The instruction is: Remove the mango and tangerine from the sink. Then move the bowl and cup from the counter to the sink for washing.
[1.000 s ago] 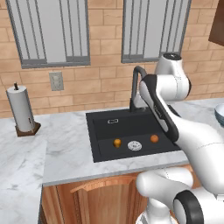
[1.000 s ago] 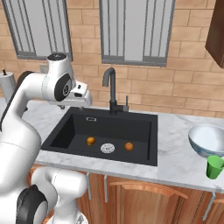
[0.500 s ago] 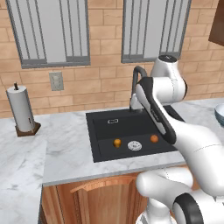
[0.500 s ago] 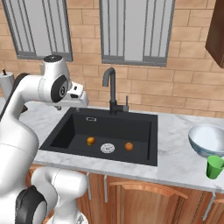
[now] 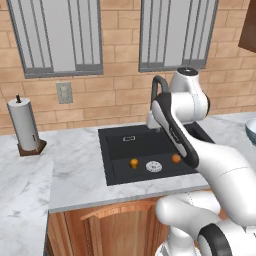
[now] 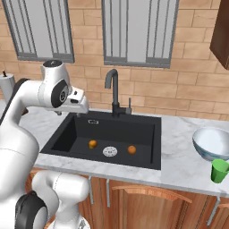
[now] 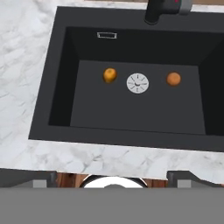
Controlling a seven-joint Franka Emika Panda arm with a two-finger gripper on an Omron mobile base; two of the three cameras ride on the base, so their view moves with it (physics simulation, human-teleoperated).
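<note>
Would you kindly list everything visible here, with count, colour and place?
sink: one, black, set in the counter
tap: one, black, behind the sink
drain: one, silver, middle of the sink floor
mango: one, yellow-brown, in the sink, left of the drain in the hand view
tangerine: one, orange, in the sink, on the drain's other side
bowl: one, pale bluish-white, on the counter right of the sink
cup: one, green, in front of the bowl
paper roll: one, white on a brown stand, far left of the counter
counter: one, white marble
windows: two, grey, in the brick wall
gripper: one, white, open, above the sink's front edge, left of its middle
</note>
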